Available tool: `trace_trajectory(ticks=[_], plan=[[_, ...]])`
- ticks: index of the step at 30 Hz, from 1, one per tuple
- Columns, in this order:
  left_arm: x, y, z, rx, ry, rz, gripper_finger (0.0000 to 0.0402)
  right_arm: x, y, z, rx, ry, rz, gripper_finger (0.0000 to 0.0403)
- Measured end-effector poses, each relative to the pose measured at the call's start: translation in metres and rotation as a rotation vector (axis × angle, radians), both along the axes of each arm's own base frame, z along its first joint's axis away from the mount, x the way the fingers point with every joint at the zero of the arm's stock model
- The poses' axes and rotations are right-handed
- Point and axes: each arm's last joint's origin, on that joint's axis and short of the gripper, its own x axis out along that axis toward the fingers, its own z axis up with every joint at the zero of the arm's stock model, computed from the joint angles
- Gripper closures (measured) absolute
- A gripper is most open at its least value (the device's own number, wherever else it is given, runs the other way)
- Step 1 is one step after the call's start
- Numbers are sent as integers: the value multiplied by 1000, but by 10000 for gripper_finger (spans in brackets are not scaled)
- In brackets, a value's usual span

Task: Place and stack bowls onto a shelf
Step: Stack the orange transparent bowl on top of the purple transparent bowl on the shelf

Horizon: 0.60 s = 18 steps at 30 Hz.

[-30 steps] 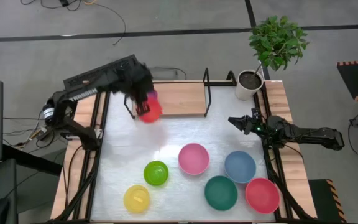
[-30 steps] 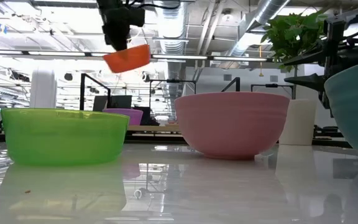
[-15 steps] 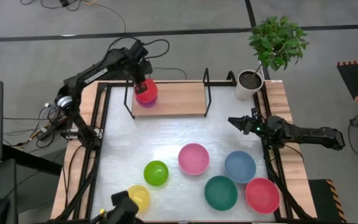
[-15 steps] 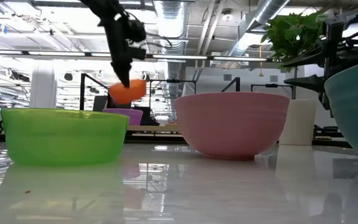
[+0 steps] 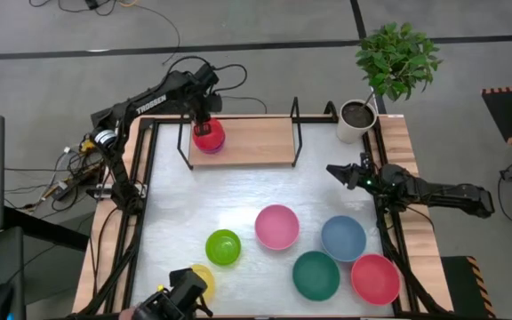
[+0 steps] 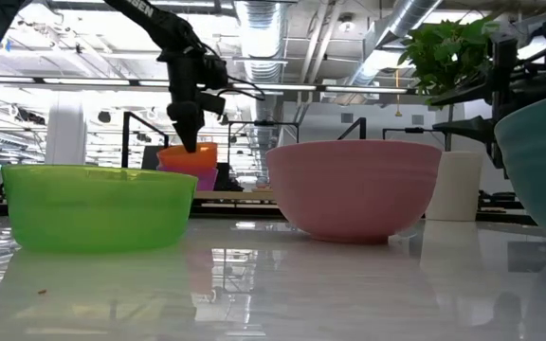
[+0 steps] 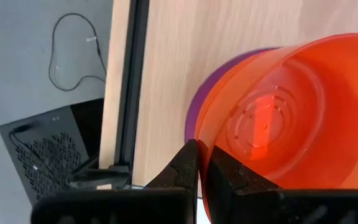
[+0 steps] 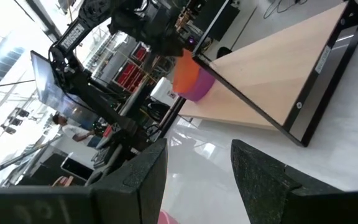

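Observation:
My left gripper is over the left end of the shelf, shut on the small red bowl. That bowl sits upright inside the purple bowl, which rests on the wooden board; only a purple edge shows around it. The low view has the red bowl above the purple one. My right gripper waits open at the table's right side, touching nothing. The lime-green, yellow, pink, blue, teal and large red bowls stand on the tabletop. My left gripper pinches the red bowl's rim on the side toward the shelf's far edge, one finger inside the bowl and one outside. The fingers come from above, pointing down. The bowl is upright, nested in the purple bowl.
A white plant pot stands at the far right corner beside the shelf's black posts. A dark object reaches in at the near edge by the yellow bowl. Bare tabletop lies between shelf and bowls.
My left gripper has carried the red bowl from above the shelf's front edge toward the far edge and down. The bowl, tilted before, now sits upright in the purple bowl. A dark object has come in at the near edge.

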Motion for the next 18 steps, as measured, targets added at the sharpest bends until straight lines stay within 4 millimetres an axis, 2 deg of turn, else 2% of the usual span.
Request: trace_trajectory(ticks=[6, 15, 18], plan=[[-1, 0, 0, 26, 42, -21, 381, 0, -1, 0, -4, 2, -12, 200], [2, -1, 0, 22, 19, -27, 275, 0, -1, 0, -6, 2, -12, 200], [3, -2, 8, 22, 10, -18, 247, 0, -1, 0, -7, 3, -12, 200]])
